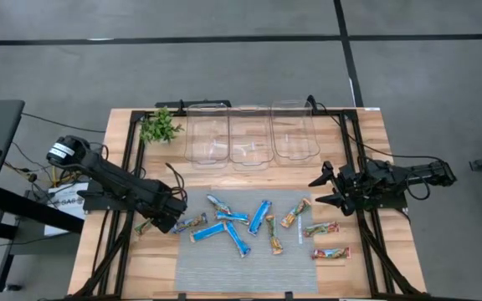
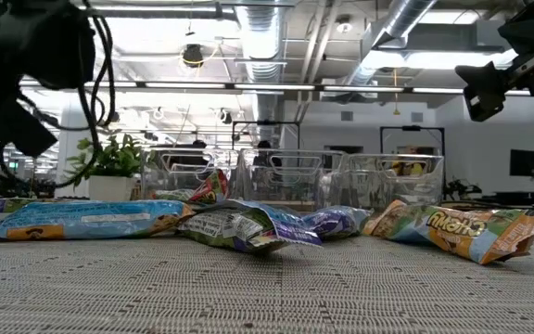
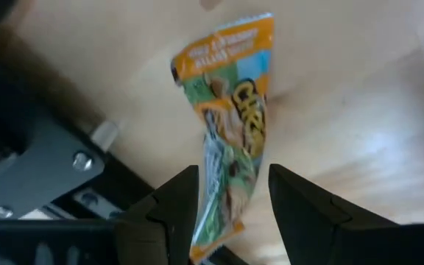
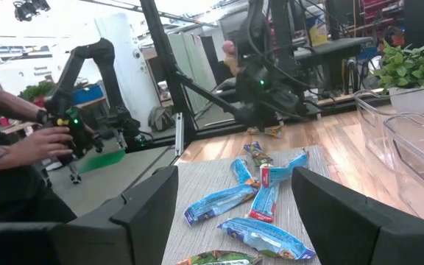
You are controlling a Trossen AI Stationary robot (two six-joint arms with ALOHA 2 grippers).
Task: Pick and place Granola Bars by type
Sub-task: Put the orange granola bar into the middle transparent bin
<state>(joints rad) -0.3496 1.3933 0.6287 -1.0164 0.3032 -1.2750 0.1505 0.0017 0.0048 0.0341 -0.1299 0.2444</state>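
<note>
Left gripper [image 3: 230,202] open around lower end of a tan-orange foil granola bar [image 3: 230,125], off the mat's left edge. No hold yet; a grip near the tip could slip or swing loose when carried. Right gripper [image 1: 323,189] spread, waiting beside clear plastic bins [image 1: 249,134].

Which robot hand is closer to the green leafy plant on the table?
Left. The left hand sits below the green leafy plant on its side; the right hand is across the table.
</note>
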